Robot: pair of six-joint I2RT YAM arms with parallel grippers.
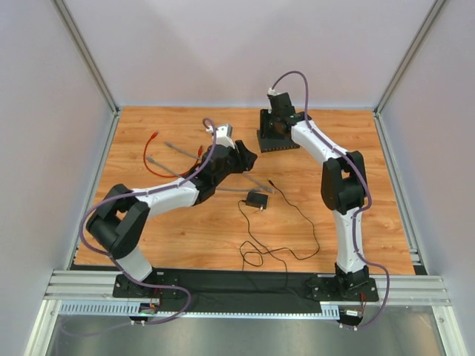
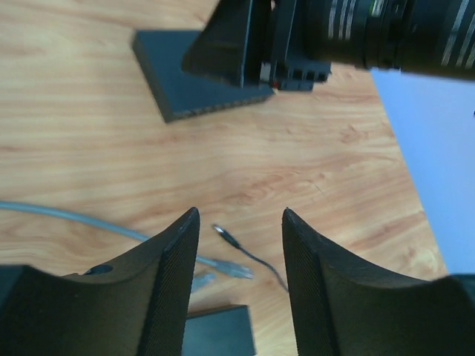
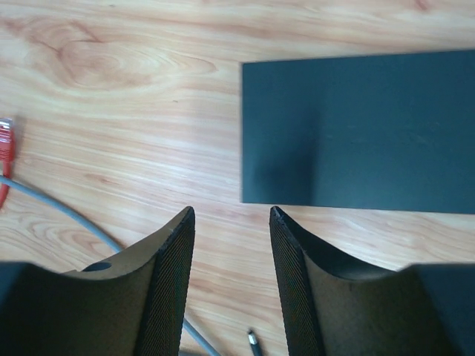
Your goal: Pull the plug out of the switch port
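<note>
The flat black switch point(image 1: 267, 142) lies at the back of the wooden table, and its row of sockets point(image 2: 215, 106) shows along one edge with no cable seen in it. A grey cable's plug point(image 2: 236, 270) lies loose on the wood under my left gripper point(image 2: 241, 215), which is open and holds nothing. In the top view the left gripper point(image 1: 249, 157) hangs left and in front of the switch. My right gripper point(image 3: 231, 211) is open and empty, hovering over bare wood just off the switch's point(image 3: 356, 130) corner.
A small black adapter point(image 1: 257, 200) with a thin black cord point(image 1: 297, 215) lies mid-table, its barrel tip point(image 2: 223, 233) near the grey plug. The long grey cable point(image 1: 185, 176) runs left, a second grey one point(image 1: 182, 150) behind it. A red cable point(image 1: 152, 152) curls at back left.
</note>
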